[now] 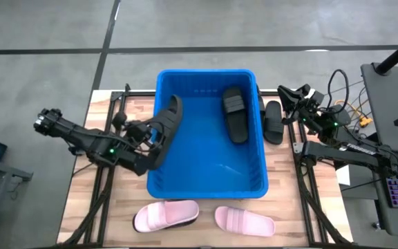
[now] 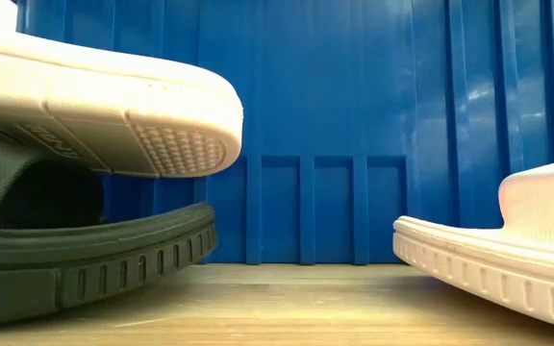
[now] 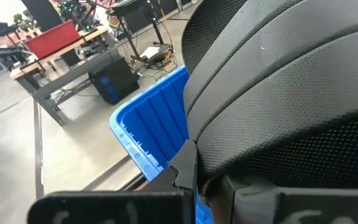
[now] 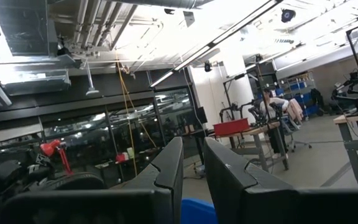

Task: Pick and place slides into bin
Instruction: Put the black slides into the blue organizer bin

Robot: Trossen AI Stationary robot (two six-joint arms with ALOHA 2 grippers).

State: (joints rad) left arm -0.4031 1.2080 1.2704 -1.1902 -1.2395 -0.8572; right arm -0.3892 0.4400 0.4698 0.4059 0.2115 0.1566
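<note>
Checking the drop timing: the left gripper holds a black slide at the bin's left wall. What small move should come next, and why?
Probably carry it a little farther inward, then release: the left gripper holds the black slide right over the blue bin's left rim, not clearly above the floor.

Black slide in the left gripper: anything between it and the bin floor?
Nothing visible. The left gripper holds the black slide over the bin's left rim; the blue floor beside it is bare, the other black slide lies farther right.

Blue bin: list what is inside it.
Inside the blue bin: one black slide flat on the floor. The left hand holds another black slide over the rim, hiding the floor beneath.
</note>
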